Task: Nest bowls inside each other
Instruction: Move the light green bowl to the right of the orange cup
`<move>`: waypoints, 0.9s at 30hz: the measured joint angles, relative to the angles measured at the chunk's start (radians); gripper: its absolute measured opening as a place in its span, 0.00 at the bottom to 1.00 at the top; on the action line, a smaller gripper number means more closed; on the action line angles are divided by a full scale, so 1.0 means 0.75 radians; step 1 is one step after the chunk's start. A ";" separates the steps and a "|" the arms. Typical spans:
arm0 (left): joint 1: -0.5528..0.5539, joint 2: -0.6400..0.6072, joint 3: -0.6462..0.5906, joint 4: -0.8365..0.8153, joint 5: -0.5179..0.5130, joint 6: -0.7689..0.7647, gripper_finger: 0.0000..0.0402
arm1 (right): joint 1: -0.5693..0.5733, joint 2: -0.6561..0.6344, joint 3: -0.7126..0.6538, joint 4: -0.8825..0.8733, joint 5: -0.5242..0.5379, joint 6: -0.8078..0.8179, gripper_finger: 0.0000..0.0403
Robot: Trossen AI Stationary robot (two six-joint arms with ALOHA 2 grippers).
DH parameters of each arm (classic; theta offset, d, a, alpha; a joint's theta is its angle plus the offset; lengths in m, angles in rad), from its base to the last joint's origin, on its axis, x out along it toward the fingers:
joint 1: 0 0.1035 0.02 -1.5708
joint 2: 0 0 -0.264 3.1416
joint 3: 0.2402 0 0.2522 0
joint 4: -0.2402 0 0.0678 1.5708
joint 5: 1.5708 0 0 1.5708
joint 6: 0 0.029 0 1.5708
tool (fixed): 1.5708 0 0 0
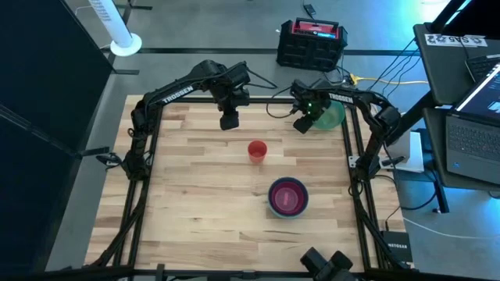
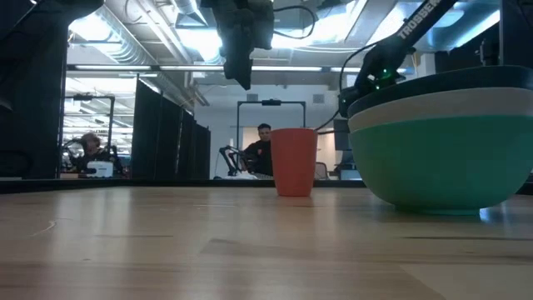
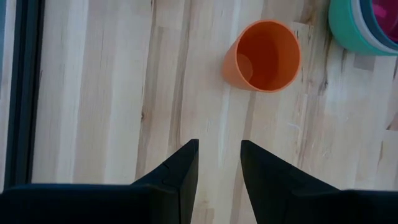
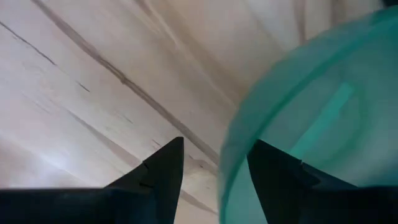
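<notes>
A stack of nested bowls (image 1: 288,197) stands on the table right of centre: green outermost, then white and dark blue, pink innermost. The same stack (image 2: 441,158) fills the right of the low view. A pale translucent green bowl (image 1: 333,117) sits alone at the far right corner. My right gripper (image 1: 301,126) points down at that bowl's near-left rim (image 4: 236,149), open, one finger outside the rim and one over the bowl's inside; I cannot tell whether either touches. My left gripper (image 1: 229,122) hangs open above the far middle of the table, with nothing between its fingers (image 3: 219,144).
A red cup (image 1: 257,150) stands upright at the table's middle, between my left gripper and the stack. Black frame rails (image 1: 355,156) run along the table's edges. A black box (image 1: 311,43) lies beyond the far edge. A person (image 2: 262,150) sits in the room behind.
</notes>
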 joint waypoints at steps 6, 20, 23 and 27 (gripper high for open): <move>0.000 0.000 0.000 0.002 0.000 0.014 0.26 | -0.001 0.001 -0.006 0.001 -0.046 -0.032 0.16; 0.000 0.000 0.000 0.001 0.000 0.029 0.26 | 0.320 -0.001 -0.005 0.016 -0.162 -0.033 0.02; 0.000 0.000 0.000 0.001 0.000 0.033 0.26 | 0.409 -0.002 -0.005 0.020 -0.182 -0.027 0.02; 0.000 0.000 0.000 0.000 0.000 0.040 0.26 | 0.528 -0.002 -0.004 0.025 -0.208 -0.019 0.02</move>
